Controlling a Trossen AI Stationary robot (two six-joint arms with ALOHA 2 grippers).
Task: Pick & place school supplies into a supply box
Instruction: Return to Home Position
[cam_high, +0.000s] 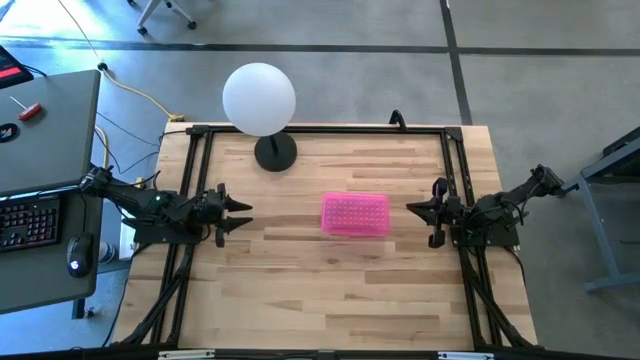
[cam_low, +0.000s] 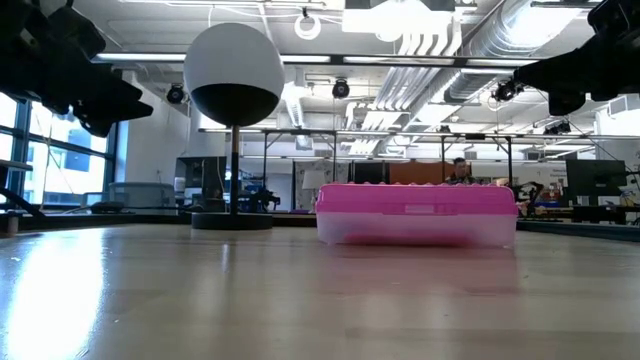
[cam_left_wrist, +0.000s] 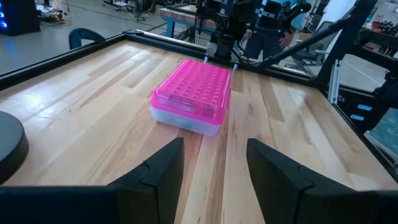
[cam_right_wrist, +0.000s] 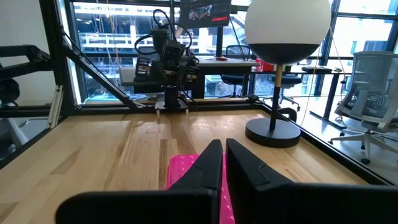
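Pale wooden planks made up the table (cam_high: 330, 290), framed by black rails, and near its middle sat the supply box (cam_high: 355, 214) with its bright pink lid down flat on the clear base. I could not make out what lay inside. Neither arm touched it. On one side of the box, well apart from it, the left gripper (cam_high: 243, 214) hung above the wood at the end of a folded, low-slung arm, aimed straight at the box, its fingers (cam_left_wrist: 163, 171) about half open with only bare table showing between them. On the opposite side, also well clear of the box, the right gripper (cam_high: 412, 208) faced back at it from an arm tucked in the same crouched way, its two fingers (cam_right_wrist: 205, 168) drawn together to a thin slit and grasping nothing. Behind the box, toward the left arm's side, a white globe lamp (cam_high: 260, 98) stood upright on its round black foot.
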